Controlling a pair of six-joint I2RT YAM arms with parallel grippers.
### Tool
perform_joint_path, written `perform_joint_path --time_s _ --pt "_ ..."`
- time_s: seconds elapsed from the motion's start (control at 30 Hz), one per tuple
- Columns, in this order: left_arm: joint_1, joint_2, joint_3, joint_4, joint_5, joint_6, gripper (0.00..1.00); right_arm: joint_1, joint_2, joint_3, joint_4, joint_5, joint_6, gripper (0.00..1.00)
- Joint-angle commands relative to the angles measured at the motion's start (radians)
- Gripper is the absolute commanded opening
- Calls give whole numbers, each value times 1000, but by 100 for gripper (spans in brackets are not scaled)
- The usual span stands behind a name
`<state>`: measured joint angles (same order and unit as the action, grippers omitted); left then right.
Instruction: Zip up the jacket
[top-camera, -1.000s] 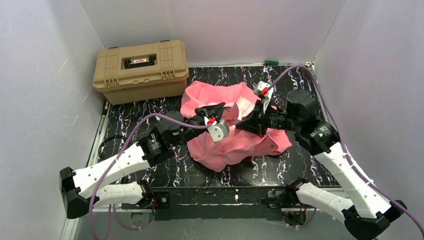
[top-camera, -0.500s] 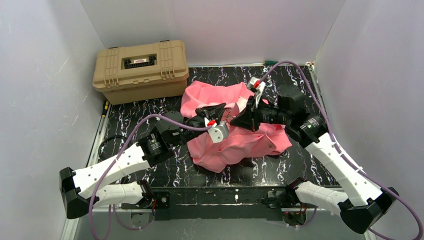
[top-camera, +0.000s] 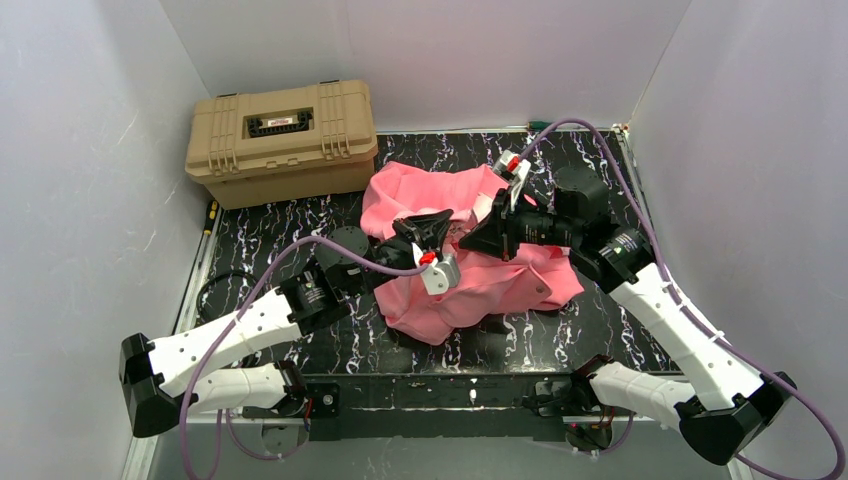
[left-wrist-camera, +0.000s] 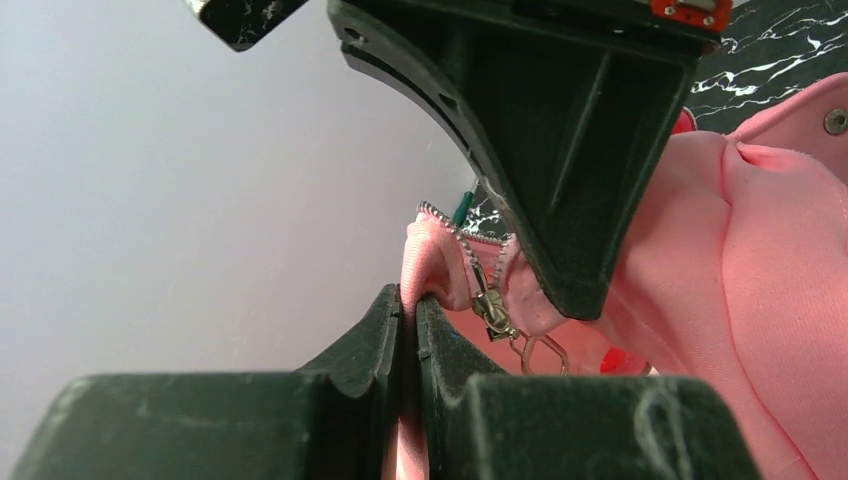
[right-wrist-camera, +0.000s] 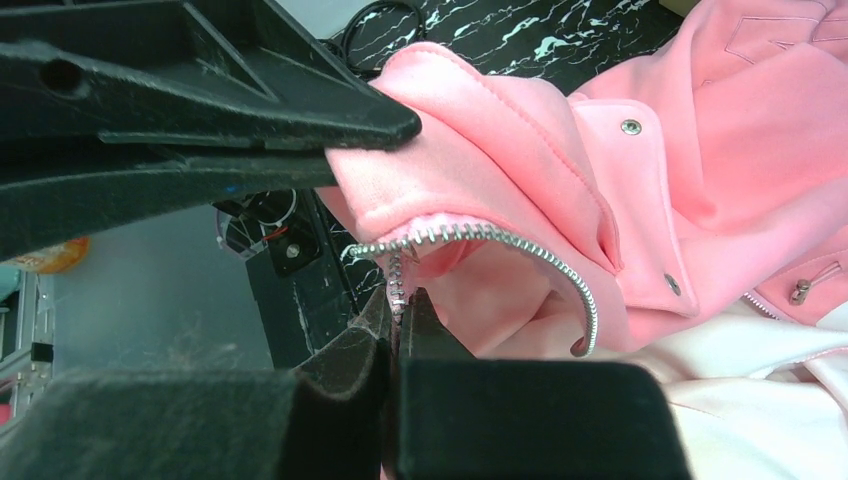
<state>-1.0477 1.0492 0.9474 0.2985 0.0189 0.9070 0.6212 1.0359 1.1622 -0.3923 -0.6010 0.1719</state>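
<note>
The salmon-pink jacket (top-camera: 500, 282) lies bunched mid-table, pale lining showing at its upper edge. My left gripper (top-camera: 436, 226) and right gripper (top-camera: 472, 240) meet tip to tip over its middle. In the left wrist view the left gripper (left-wrist-camera: 408, 302) is shut on a lifted fold of the jacket (left-wrist-camera: 760, 260) edge, with the metal zipper slider (left-wrist-camera: 491, 308) and its pull ring just to the right. In the right wrist view the right gripper (right-wrist-camera: 400, 306) is shut on the toothed zipper edge (right-wrist-camera: 500, 238) of the jacket (right-wrist-camera: 720, 140), below the left gripper's fingers (right-wrist-camera: 210, 110).
A tan hard case (top-camera: 282, 140) stands at the back left, close to the jacket's left side. White walls close in the table on three sides. Purple cables (top-camera: 590, 128) loop off both wrists. A small green item (top-camera: 541, 125) lies at the back edge.
The right arm has swung left and back, bringing its gripper closer to the left one. The left wrist has shifted slightly right. Both stay shut on the jacket.
</note>
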Motion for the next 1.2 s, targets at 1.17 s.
perform_joint_path --time_s 1.17 --pt "-18 4 -2 108 -5 69 0 -2 -43 75 -5 0 23 1"
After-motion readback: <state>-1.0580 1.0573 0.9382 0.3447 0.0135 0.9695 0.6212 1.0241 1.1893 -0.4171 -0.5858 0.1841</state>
